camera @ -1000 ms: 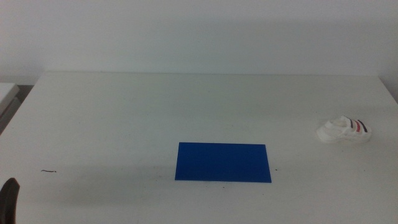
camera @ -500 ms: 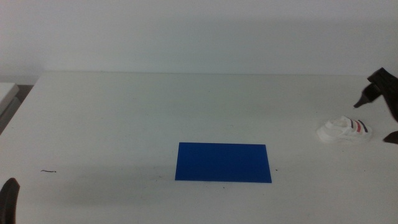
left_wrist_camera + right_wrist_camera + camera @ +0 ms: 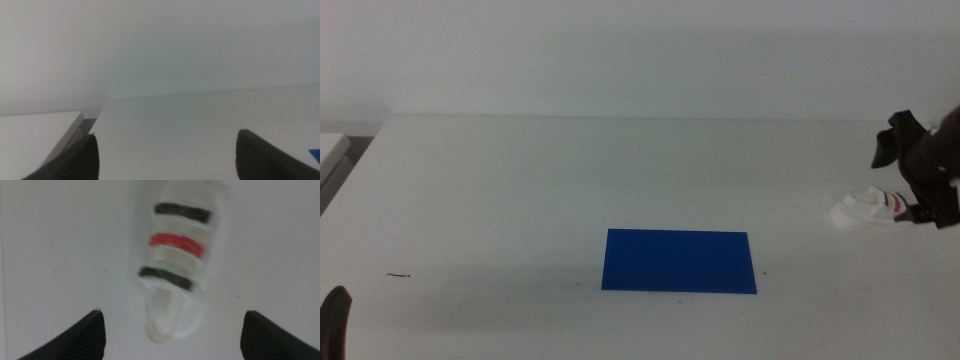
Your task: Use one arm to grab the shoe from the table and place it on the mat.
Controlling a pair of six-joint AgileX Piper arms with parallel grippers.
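The white shoe (image 3: 861, 209) with dark, red and dark straps lies on the white table (image 3: 520, 180) near its right edge. My right gripper (image 3: 905, 185) hangs over the shoe's right end, open, and covers part of it. In the right wrist view the shoe (image 3: 175, 265) lies between the wide-open jaws of that gripper (image 3: 172, 314), not touched. The deep-blue mat (image 3: 680, 261) lies flat at the table's middle front, well left of the shoe. My left gripper (image 3: 334, 320) waits at the bottom left corner; its own view shows it open and empty (image 3: 166, 135).
A small dark scratch mark (image 3: 398, 275) is on the table at the front left. A white wall rises behind the table. A corner of the mat (image 3: 315, 152) shows in the left wrist view. The table's right edge is close to the shoe.
The right arm has come in from the right and moved left and down until its open gripper is over the shoe. The shoe, the mat and the left gripper have not moved.
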